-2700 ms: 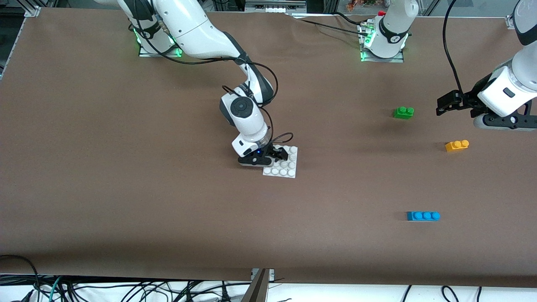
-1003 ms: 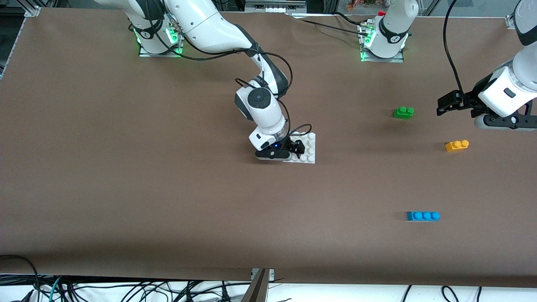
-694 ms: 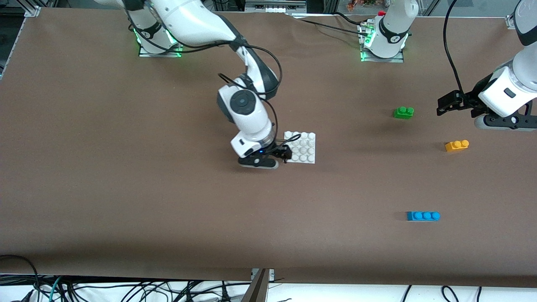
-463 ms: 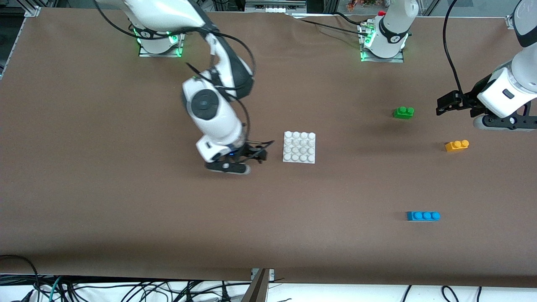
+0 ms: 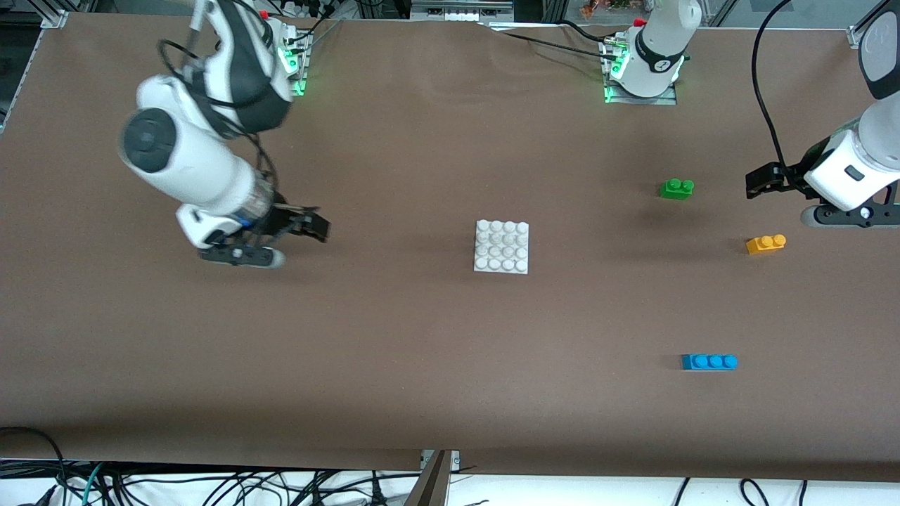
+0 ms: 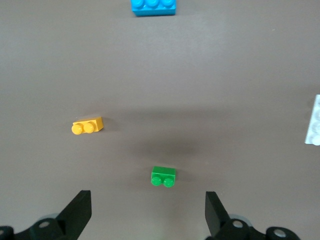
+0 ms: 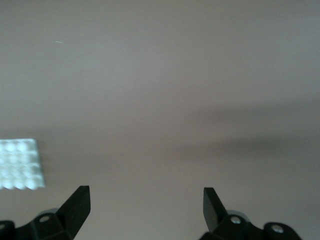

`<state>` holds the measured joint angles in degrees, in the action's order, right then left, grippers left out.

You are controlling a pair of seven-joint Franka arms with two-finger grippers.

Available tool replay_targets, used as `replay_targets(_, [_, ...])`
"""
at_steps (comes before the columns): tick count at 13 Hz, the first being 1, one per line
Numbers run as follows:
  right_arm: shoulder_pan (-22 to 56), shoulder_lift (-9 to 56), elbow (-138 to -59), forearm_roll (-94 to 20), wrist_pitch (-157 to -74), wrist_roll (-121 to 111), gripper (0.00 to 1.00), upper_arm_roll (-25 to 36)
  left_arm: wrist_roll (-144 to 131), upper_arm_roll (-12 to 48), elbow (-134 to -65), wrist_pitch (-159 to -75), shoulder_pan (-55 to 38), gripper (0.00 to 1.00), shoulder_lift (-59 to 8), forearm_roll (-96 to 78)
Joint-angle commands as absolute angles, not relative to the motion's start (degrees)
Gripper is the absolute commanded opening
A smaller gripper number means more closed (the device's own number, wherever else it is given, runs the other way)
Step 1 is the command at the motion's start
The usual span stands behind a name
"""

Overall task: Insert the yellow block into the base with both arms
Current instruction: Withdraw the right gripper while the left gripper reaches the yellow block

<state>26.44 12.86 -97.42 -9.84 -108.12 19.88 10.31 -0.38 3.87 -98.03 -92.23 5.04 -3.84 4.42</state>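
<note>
The yellow block (image 5: 766,243) lies on the brown table toward the left arm's end; it also shows in the left wrist view (image 6: 87,126). The white studded base (image 5: 501,246) lies flat mid-table with nothing on it; it also shows in the right wrist view (image 7: 19,164), and its edge in the left wrist view (image 6: 314,127). My left gripper (image 5: 765,181) (image 6: 147,196) is open and empty, up above the table between the green brick and the yellow block. My right gripper (image 5: 307,225) (image 7: 145,192) is open and empty over bare table, well away from the base toward the right arm's end.
A green two-stud brick (image 5: 676,188) (image 6: 163,176) lies farther from the front camera than the yellow block. A blue three-stud brick (image 5: 709,361) (image 6: 153,6) lies nearer to that camera. Cables hang along the table's front edge.
My right gripper slid the base a little toward the left arm's end, let go of it, then swung away toward the right arm's end. My left gripper shifted slightly.
</note>
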Motion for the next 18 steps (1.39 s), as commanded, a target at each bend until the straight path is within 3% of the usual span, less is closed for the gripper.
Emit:
replay_targets(1, [20.7, 6.8, -99.7, -7.1, -101.5, 15.4, 1.0, 9.0, 0.3, 1.9, -98.1, -92.7, 5.5, 1.0, -4.9, 5.3])
replay_targets(5, [13.0, 3.3, -96.8, -5.2, -93.5, 6.2, 1.0, 8.6, 3.5, -2.1, -98.2, -98.8, 6.9, 1.0, -7.7, 5.4])
replay_targets(8, [5.6, 1.9, -94.5, -1.9, -89.8, 4.7, 1.0, 2.0, 9.0, -6.5, -98.7, -105.7, 7.2, 1.0, -12.1, 5.3])
replay_targets(14, [5.5, 1.3, -93.5, -1.3, -88.9, 4.1, 1.0, 2.9, 9.3, -8.7, -100.6, -112.3, 8.9, 1.0, -19.0, 4.5])
replay_targets(18, [5.1, 2.3, -91.8, -1.2, -88.9, 4.1, 1.0, 3.3, 9.4, -8.8, -106.3, -120.6, 10.7, 1.0, -21.4, 1.8])
